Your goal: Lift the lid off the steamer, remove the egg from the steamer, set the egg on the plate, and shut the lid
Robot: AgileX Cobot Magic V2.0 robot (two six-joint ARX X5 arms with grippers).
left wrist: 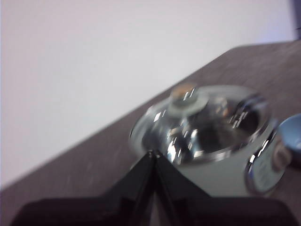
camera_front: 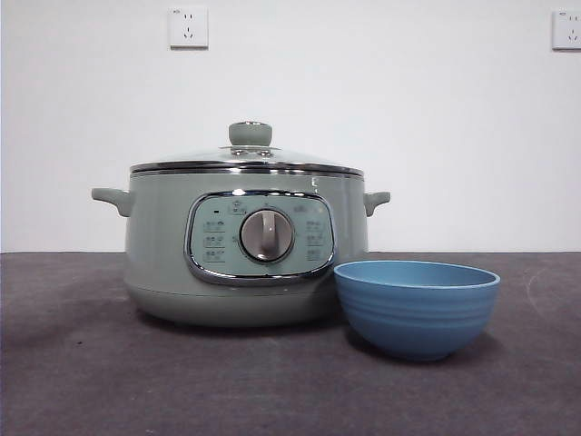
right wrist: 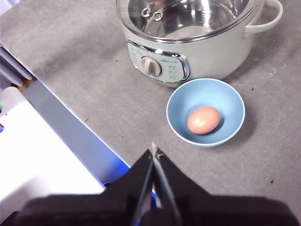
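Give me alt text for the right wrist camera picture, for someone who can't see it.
A small brown oval egg lies in a round blue bowl on a grey table, beside a pale sage-green electric steamer pot covered by its glass lid. The right gripper, with black jaws shut and holding nothing, hangs above the table, apart from the bowl.

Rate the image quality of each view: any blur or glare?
Front view: sharp and evenly lit, small glints on the lid. Left wrist view: motion-blurred throughout, bright glare streaks on the lid. Right wrist view: sharp, the egg and plate crisp.
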